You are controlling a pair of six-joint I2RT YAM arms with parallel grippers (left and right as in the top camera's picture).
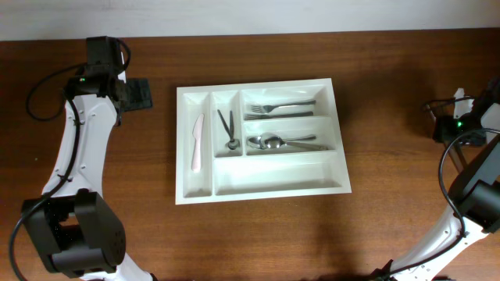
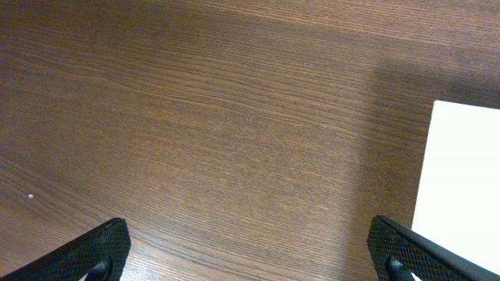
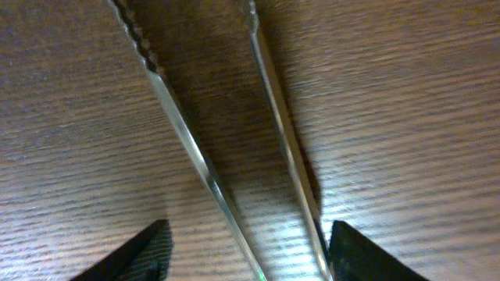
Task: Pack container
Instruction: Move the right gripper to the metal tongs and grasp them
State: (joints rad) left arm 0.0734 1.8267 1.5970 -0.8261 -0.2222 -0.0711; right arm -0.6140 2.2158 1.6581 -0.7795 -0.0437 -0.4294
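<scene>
The container (image 1: 184,187) is a white cutlery tray in the middle of the table. It holds a white knife (image 1: 197,142), a small dark tool (image 1: 227,129), forks (image 1: 277,109) and spoons (image 1: 281,143); its long front compartment is bare. My left gripper (image 1: 144,94) is open over bare wood left of the tray, as the left wrist view (image 2: 250,261) shows, with the tray's edge (image 2: 469,179) at its right. My right gripper (image 1: 451,129) sits at the far right. In the right wrist view it (image 3: 246,254) is open around metal tongs (image 3: 183,133) lying on the table.
The table is dark brown wood (image 1: 258,242). Cables (image 1: 47,86) loop beside the left arm, and more cables (image 1: 445,160) hang by the right arm. The tongs are hard to make out in the overhead view.
</scene>
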